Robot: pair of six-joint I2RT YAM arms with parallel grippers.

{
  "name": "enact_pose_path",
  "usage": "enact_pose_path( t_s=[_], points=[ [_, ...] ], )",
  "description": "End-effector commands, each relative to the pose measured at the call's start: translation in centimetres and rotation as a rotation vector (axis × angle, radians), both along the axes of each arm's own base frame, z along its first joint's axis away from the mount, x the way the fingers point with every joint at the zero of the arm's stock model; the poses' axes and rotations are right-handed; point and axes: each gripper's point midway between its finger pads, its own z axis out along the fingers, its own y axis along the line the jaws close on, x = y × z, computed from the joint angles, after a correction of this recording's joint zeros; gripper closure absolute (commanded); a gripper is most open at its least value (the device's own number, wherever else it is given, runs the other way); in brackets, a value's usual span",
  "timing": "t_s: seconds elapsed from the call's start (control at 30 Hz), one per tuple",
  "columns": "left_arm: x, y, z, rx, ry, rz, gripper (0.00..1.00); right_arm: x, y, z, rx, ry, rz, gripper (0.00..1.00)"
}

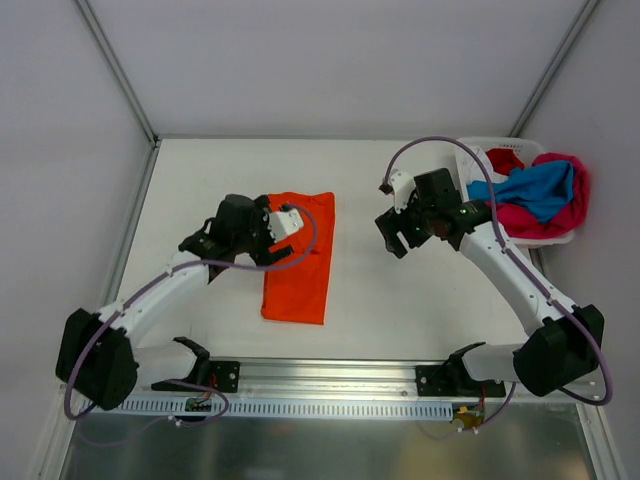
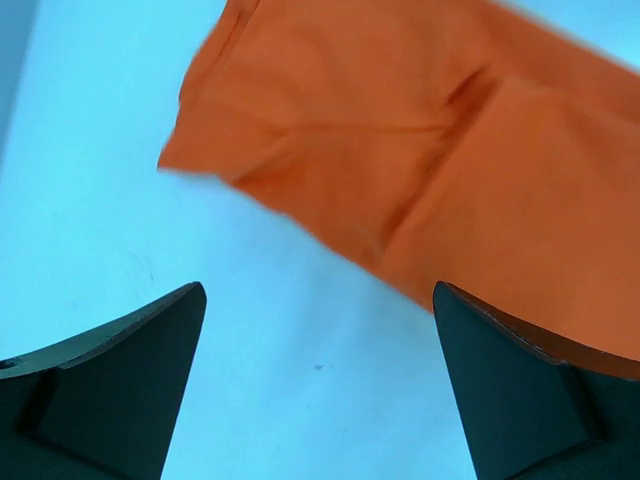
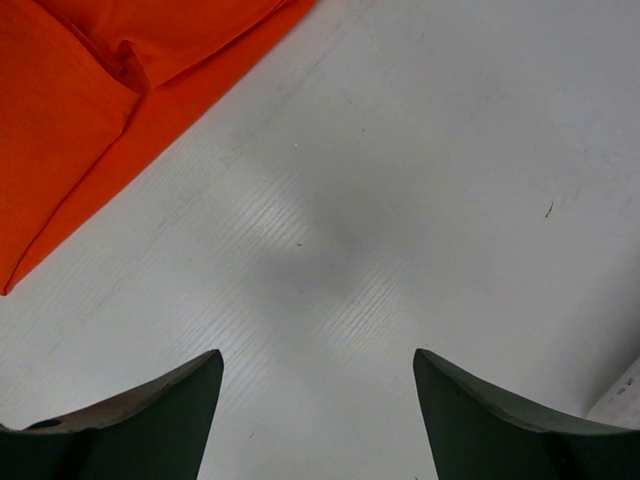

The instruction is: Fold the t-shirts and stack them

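Now your left gripper stands spread at the far left of the folded orange cloth t-shirt (gripping nothing); your right gripper is spread too.

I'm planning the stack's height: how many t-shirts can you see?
5: the orange t-shirt lies on the table; the blue t-shirt, pink t-shirt, red t-shirt and white t-shirt are heaped in the basket, where more may hide.

Bare table open right of orange t-shirt, full basket blocking far right corner
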Motion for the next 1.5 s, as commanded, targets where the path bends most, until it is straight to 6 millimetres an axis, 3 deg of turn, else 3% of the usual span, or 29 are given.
enact_pose_path(
  t_s=[0.0,0.07,0.13,0.17,0.3,0.53,0.73,0.87,0.93,1.2,1.43,1.47],
  points=[
    [-3.2,-2.6,1.0,0.078,-0.199,-0.186,0.01,0.5,0.1,0.0,-0.02,-0.016,0.004,0.18],
    [-6.4,-4.9,0.6,0.09,-0.231,-0.313,0.01,0.6,-0.1,-0.3,-0.036,-0.013,-0.004,0.18],
    [-9.1,-5.0,-1.3,0.131,-0.219,-0.383,0.01,0.8,-0.2,-0.7,-0.049,-0.006,-0.006,0.18],
    [-11.5,-5.9,-2.9,0.151,-0.186,-0.463,0.01,0.9,-0.3,-0.8,-0.052,-0.004,-0.009,0.18],
    [-15.7,-5.5,-7.7,0.29,-0.069,-0.548,0.01,1.4,-0.4,-1.4,-0.08,0.004,-0.017,0.18],
    [-15.8,-6.4,-8.5,0.31,-0.232,-0.55,0.01,2.1,-1.2,-2.0,-0.131,-0.014,-0.037,0.18],
    [-16.9,-6.6,-10.0,0.305,-0.234,-0.581,0.01,2.6,-1.4,-2.0,-0.15,-0.017,-0.048,0.18],
    [-15.7,-6.9,-10.9,0.331,-0.306,-0.554,0.01,2.9,-1.9,-2.0,-0.176,-0.028,-0.066,0.18],
    [-15.4,-6.0,-12.3,0.396,-0.302,-0.544,0.01,2.9,-2.0,-2.1,-0.181,-0.026,-0.07,0.18],
    [-15.4,-3.7,-13.7,0.512,-0.256,-0.529,0.01,3.1,-2.2,-2.0,-0.192,-0.04,-0.074,0.18],
    [-16.4,-1.5,-12.2,0.535,-0.246,-0.526,0.01,3.2,-2.1,-2.1,-0.19,-0.037,-0.076,0.18],
    [-17.2,-2.1,-11.8,0.511,-0.272,-0.566,0.01,3.2,-2.1,-2.1,-0.191,-0.036,-0.076,0.18]
  ],
)
